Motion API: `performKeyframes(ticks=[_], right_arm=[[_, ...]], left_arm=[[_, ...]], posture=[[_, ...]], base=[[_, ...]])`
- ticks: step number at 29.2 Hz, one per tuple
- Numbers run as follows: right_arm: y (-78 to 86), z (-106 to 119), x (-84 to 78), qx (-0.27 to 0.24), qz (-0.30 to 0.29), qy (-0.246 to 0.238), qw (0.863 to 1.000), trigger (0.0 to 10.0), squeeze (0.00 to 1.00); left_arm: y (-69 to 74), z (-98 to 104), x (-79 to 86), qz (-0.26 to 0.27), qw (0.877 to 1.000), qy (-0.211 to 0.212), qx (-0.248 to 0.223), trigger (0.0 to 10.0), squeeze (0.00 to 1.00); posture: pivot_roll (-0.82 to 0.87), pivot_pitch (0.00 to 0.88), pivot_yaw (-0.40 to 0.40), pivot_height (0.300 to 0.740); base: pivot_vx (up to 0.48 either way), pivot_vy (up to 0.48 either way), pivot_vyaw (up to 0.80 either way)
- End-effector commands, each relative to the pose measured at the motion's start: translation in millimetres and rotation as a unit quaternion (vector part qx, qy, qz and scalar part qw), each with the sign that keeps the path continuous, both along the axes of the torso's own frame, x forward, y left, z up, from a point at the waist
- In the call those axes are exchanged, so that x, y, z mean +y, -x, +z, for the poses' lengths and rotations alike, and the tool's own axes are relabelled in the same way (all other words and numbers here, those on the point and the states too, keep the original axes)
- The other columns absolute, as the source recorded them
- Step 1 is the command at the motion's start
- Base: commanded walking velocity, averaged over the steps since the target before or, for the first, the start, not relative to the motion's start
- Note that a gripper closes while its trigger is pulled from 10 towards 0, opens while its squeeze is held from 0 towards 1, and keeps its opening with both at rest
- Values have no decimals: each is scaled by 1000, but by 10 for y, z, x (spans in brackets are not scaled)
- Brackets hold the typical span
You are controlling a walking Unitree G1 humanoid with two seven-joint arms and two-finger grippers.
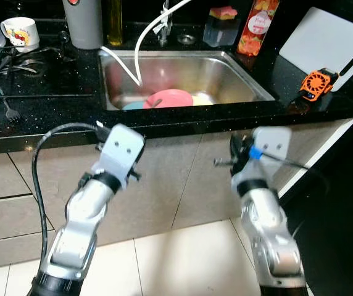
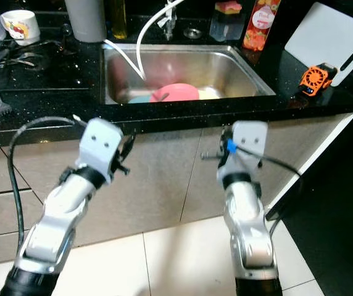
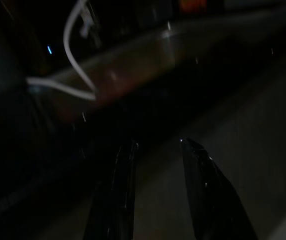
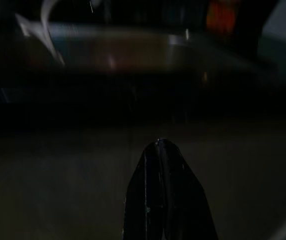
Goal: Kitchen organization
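Both head views are evenly lit and fairly sharp, with soft glare inside the steel sink (image 1: 238, 77). Both wrist views are very dark, grainy and blurred.

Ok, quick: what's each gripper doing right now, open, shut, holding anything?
Left gripper: open, empty, held below the counter edge.
Right gripper: shut, holding nothing, also below the counter.

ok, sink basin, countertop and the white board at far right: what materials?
Rectangular sink basin: likely stainless steel, brushed grey with soft reflections. Black countertop: looks like polished stone or composite, glossy with pale speckles. White cutting board with a slot handle: probably plastic, flat matte white; can't confirm.
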State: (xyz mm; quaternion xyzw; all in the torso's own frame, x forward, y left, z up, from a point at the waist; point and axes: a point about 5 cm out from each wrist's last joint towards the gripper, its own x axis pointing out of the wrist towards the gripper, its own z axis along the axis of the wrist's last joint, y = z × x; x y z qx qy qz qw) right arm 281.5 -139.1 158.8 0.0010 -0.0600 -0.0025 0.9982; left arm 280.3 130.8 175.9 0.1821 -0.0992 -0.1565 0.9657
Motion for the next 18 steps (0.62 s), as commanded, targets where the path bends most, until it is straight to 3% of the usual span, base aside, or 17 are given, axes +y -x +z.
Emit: performKeyframes(ticks=[1, 4, 7, 9, 13, 18], right_arm=[[41, -187, -28, 38, -4, 12, 999, 10000, 0], [63, -298, -24, 67, 2, 19, 998, 10000, 0], [130, -641, -49, 134, 31, 58, 989, 10000, 0], [168, -837, -121, 164, 21, 61, 984, 10000, 0], [224, -968, -156, 185, 6, 47, 982, 10000, 0], [240, -901, -96, 164, 29, 53, 985, 10000, 0]], left_arm=[[26, -160, 44, 2, 999, -11, 32, 10000, 0], [46, -256, 65, 5, 999, -22, 50, 10000, 0], [120, -583, 158, 19, 991, -58, 123, 10000, 0], [106, -708, 262, 41, 985, -46, 160, 10000, 0], [86, -817, 405, 73, 979, -19, 188, 10000, 0], [135, -823, 500, 106, 978, -43, 172, 10000, 0]], posture=[[148, 45, -77, 740], [149, 44, -77, 740], [151, 40, -72, 740], [151, 31, -74, 740], [143, 27, -77, 740], [149, 21, -79, 740]], base=[[0, 0, 0], [0, 0, 0], [0, 0, 0], [0, 0, 0], [0, 0, 0], [0, 0, 0]])
